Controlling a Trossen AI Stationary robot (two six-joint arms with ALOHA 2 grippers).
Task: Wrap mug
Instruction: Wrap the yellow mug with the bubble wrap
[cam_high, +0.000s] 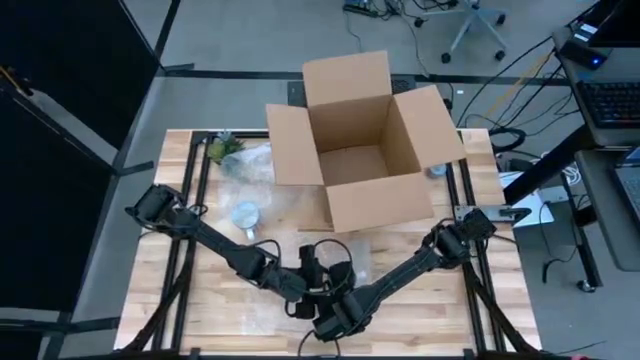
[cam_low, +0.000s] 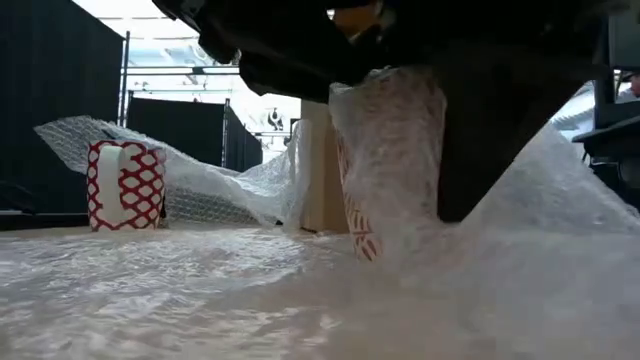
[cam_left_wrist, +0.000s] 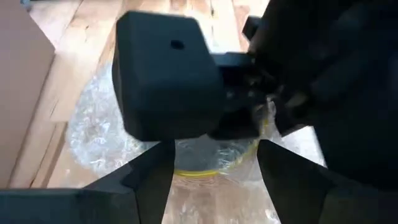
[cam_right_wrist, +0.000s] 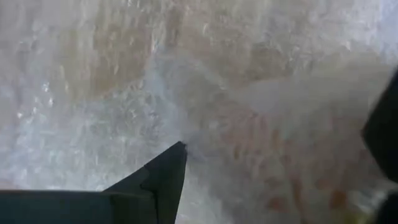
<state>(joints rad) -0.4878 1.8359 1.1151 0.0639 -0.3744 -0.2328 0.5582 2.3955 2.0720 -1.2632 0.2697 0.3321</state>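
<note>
Wooden table (cam_high: 200, 290) in a cabled workroom, open cardboard box (cam_high: 360, 150) at the back | both arms meet at the front edge | left gripper (cam_left_wrist: 211, 168) spread over the mug (cam_low: 385, 160) | bubble wrap (cam_low: 200, 290) half round it | right gripper (cam_high: 335, 320): grip cannot be told | next: fold the loose wrap closed.

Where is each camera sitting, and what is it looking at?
High: above the table, looking down at the box and both arms.
Low: at tabletop height, facing the wrapped mug.
Left wrist: on the left arm, facing the right hand.
Right wrist: on the right arm, facing bubble wrap.
Shared: low and right wrist both show bubble wrap.
</note>
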